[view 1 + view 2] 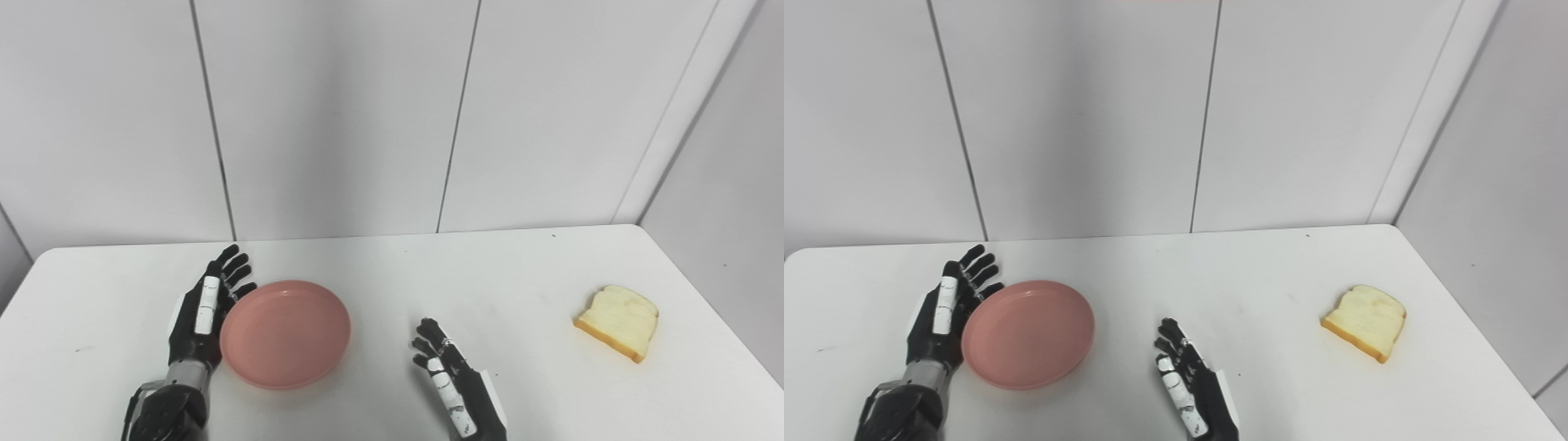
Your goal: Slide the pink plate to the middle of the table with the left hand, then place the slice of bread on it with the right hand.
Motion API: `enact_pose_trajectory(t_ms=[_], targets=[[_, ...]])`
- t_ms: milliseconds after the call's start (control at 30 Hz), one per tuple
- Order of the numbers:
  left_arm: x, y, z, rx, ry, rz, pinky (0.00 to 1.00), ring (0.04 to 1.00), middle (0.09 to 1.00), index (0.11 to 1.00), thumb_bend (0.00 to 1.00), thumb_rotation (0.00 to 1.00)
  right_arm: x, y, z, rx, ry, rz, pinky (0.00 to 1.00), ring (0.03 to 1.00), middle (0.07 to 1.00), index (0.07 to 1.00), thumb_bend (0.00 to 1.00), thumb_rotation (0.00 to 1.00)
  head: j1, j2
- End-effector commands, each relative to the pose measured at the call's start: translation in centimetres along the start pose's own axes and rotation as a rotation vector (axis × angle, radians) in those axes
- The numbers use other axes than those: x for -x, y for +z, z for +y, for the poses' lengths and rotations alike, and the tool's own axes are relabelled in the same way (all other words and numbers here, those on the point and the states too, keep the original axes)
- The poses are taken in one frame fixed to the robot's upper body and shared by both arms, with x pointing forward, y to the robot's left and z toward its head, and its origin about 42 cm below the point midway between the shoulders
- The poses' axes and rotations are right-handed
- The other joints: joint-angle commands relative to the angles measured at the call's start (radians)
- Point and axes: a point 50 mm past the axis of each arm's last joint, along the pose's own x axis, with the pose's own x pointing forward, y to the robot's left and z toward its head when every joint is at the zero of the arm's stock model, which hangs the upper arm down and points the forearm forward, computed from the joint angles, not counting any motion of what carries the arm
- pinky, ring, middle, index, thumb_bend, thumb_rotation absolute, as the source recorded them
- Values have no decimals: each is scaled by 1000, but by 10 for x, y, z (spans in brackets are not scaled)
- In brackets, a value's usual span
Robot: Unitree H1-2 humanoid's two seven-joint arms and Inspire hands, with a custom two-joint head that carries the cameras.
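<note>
Both hands splay empty: left hand (205, 309) beside round pink plate (285, 334), right hand (456, 383) apart.

Left hand (937, 315) against pink plate (1028, 334) (fingers (979, 269) spread); bread slice (1366, 321) well right of right hand (1191, 383).
</note>
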Motion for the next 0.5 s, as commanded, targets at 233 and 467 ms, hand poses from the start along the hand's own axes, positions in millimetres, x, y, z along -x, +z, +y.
enact_pose_trajectory(t_ms=[233, 467], targets=[[15, -18, -31, -1, -10, 8, 744, 849, 887, 859, 955, 856, 2, -5, 9, -5, -4, 9, 856, 887, 904, 891, 751, 827, -14, 6], [17, -20, -37, 18, -29, 22, 783, 866, 897, 876, 947, 849, 0, -6, 12, -20, -6, 7, 858, 883, 903, 886, 748, 804, -24, -1]])
